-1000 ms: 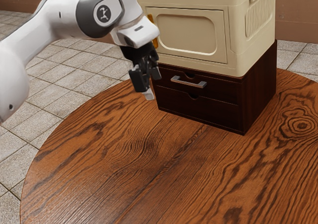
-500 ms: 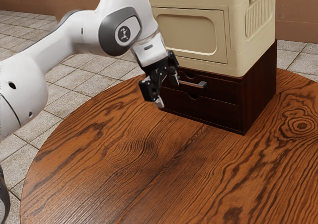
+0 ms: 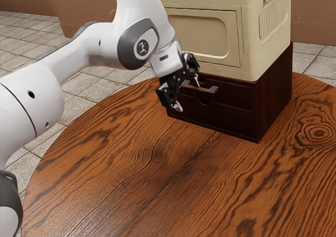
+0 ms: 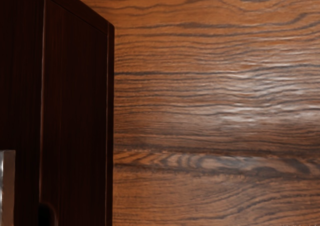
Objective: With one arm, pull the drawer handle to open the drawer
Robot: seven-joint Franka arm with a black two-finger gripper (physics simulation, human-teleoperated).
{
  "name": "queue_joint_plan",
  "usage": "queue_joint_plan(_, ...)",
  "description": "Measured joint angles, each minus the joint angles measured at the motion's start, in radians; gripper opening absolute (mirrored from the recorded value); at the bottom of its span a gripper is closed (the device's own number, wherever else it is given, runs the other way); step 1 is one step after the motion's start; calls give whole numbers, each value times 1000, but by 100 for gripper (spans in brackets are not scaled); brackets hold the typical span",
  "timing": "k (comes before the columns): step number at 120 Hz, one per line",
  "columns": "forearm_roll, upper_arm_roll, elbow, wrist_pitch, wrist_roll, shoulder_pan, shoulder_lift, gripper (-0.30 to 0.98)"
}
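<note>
The gripper (image 3: 187,94) is held in front of the cabinet (image 3: 273,90), by the end of the metal handle (image 3: 209,89) nearer the ext. view's left. The fingers (image 3: 177,106) are spread, w/ a clear gap btwn the tips; nothing is seen pinched. One fingertip is set lower, out over the counter (image 3: 131,168); the other is seen close to the handle's near end, but whether it is touched can't be told.

The handle is mounted on the front of the upper drawer (image 3: 233,98), which is seen shut, its front approx. flush w/ that of the lower drawer (image 3: 226,116). A rounded notch (image 3: 203,102) is cut in the lower drawer's top edge, just below the handle. A cream box (image 3: 202,32) is carried on top of the cabinet, w/ a framed panel on its front.

In the wrist view, part of the handle is shown against the dark cabinet front, w/ the counter's wavy grain beside it. The round counter is backed by a tiled floor (image 3: 92,84) & a brown wall (image 3: 315,16).
</note>
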State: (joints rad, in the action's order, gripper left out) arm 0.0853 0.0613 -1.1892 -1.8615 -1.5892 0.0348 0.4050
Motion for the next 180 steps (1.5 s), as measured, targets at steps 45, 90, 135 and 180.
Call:
queue_joint_plan(45,6,56,0,-91,-10,32,37,68)
queue_joint_plan(90,6,59,-2,-156,10,38,60,68)
queue_joint_plan(135,1,92,-32,-213,31,56,65,64)
queue_joint_plan(180,-2,100,-55,-252,42,56,63,49)
